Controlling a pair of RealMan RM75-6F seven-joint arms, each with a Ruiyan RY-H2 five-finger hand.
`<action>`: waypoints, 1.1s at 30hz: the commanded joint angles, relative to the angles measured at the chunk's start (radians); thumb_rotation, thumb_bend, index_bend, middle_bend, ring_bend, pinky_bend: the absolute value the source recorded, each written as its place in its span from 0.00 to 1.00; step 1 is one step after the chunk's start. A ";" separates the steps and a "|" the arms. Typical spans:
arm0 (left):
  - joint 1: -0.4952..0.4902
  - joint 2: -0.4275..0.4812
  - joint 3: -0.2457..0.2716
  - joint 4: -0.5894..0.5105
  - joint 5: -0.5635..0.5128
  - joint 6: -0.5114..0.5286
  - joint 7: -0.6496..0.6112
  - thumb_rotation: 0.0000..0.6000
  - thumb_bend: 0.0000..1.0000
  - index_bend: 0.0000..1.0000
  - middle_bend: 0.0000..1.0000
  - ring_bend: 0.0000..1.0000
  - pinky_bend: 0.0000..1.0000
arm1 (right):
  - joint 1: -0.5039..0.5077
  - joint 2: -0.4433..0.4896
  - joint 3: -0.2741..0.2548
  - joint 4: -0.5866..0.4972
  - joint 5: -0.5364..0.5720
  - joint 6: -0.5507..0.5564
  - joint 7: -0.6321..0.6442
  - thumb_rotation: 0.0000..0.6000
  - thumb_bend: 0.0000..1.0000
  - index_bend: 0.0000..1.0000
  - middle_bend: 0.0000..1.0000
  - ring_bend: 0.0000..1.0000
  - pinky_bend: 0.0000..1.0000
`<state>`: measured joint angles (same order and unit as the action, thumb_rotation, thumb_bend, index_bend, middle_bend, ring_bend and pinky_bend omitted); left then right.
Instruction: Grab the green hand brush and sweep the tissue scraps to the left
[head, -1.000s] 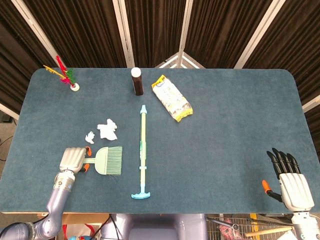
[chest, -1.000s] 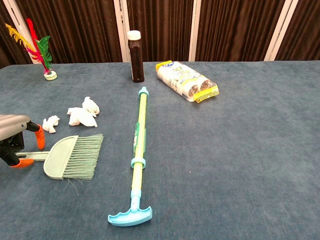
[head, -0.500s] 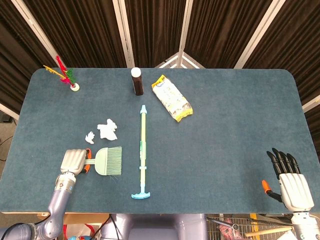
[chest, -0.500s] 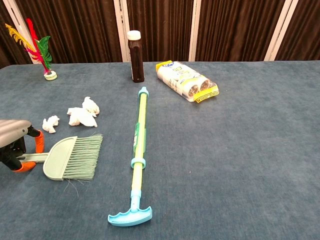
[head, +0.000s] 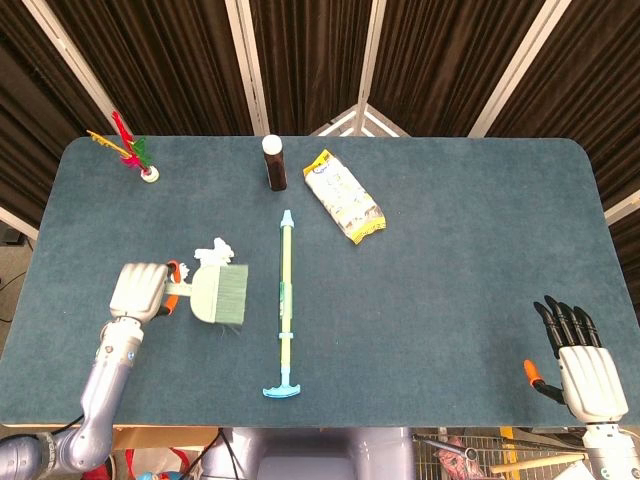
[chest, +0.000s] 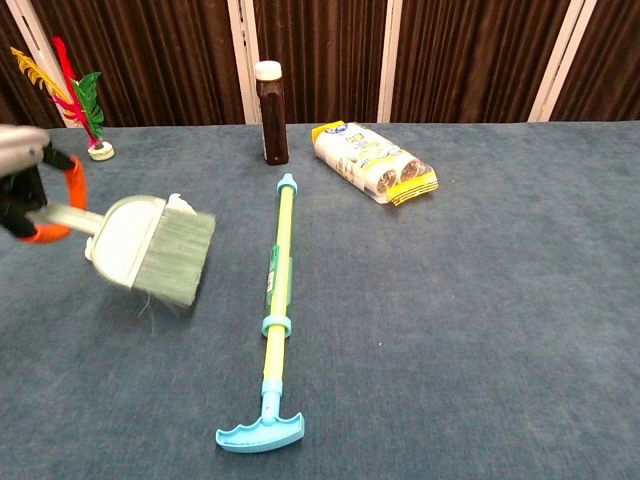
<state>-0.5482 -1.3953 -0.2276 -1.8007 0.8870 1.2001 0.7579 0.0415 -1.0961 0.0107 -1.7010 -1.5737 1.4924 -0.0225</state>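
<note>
Lab-like test booth: felt-topped table (head: 450, 260) ringed by dark curtains (head: 310, 60)

The left hand (head: 139, 290) has a pale silver-grey shell with orange fingertips, on a lavender-grey forearm bearing a small blue-ringed mark, perhaps a button. The right hand (head: 583, 368) has a white back, glossy black fingers and an orange-tipped thumb.

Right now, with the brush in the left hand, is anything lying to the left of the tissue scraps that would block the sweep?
Nothing visible does. The left hand holds the brush beside the scraps. Left of them is bare table; the feathered toy stands far back.
</note>
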 joint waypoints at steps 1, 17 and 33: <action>-0.056 0.008 -0.047 -0.006 -0.056 -0.008 0.047 1.00 0.71 0.82 1.00 1.00 1.00 | 0.001 0.001 0.000 -0.001 0.002 -0.002 0.004 1.00 0.38 0.00 0.00 0.00 0.00; -0.317 -0.145 -0.107 0.274 -0.360 -0.107 0.239 1.00 0.72 0.81 1.00 1.00 1.00 | 0.006 0.010 0.008 -0.003 0.033 -0.022 0.038 1.00 0.38 0.00 0.00 0.00 0.00; -0.224 0.017 0.037 0.335 -0.370 -0.100 0.200 1.00 0.74 0.82 1.00 1.00 1.00 | 0.002 0.011 0.001 -0.009 0.018 -0.015 0.030 1.00 0.38 0.00 0.00 0.00 0.00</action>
<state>-0.8063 -1.4324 -0.2217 -1.4474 0.5076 1.0917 0.9717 0.0434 -1.0853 0.0115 -1.7098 -1.5552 1.4775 0.0072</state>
